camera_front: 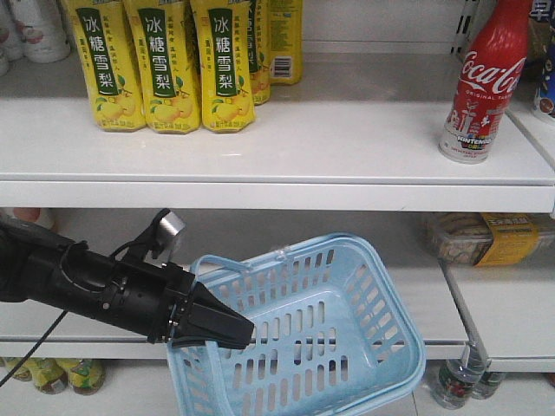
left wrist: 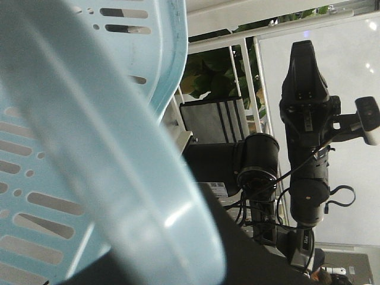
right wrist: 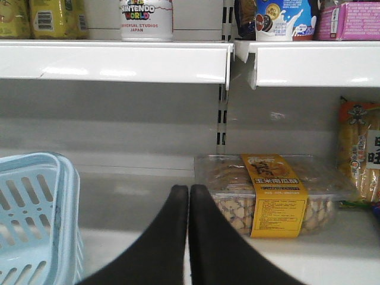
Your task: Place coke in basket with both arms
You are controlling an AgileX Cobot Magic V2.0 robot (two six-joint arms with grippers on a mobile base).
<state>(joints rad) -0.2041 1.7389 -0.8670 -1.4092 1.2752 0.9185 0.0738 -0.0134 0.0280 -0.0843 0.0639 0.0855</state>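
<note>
Now the black left gripper [camera_front: 218, 332] is clamped on the near edge of the light blue slotted plastic basket [camera_front: 381, 290], holding it tilted below the white shelf [camera_front: 260, 160]. Up on that shelf, far right, stands the red-wrapped Coca-Cola bottle [camera_front: 479, 82], while the right gripper [right wrist: 189, 237] has its fingers pressed together on nothing.

The basket [camera_front: 364, 347] is smooth light-blue plastic with a faint gloss, brightest along its rim. The left claw [camera_front: 245, 336] is matt black plastic, and the part [camera_front: 168, 230] behind it is black too. The right claw [right wrist: 189, 231] is the same matt black, smooth and plain. The coke [camera_front: 479, 87] wears a glossy red wrap over a paler, shiny base. The shelf [camera_front: 347, 147] has a smooth white finish with a soft sheen. The yellow bottles [camera_front: 165, 69] carry glossy film labels. The biscuit tray [right wrist: 225, 184] is clear shiny plastic with a yellow paper-like band.
</note>
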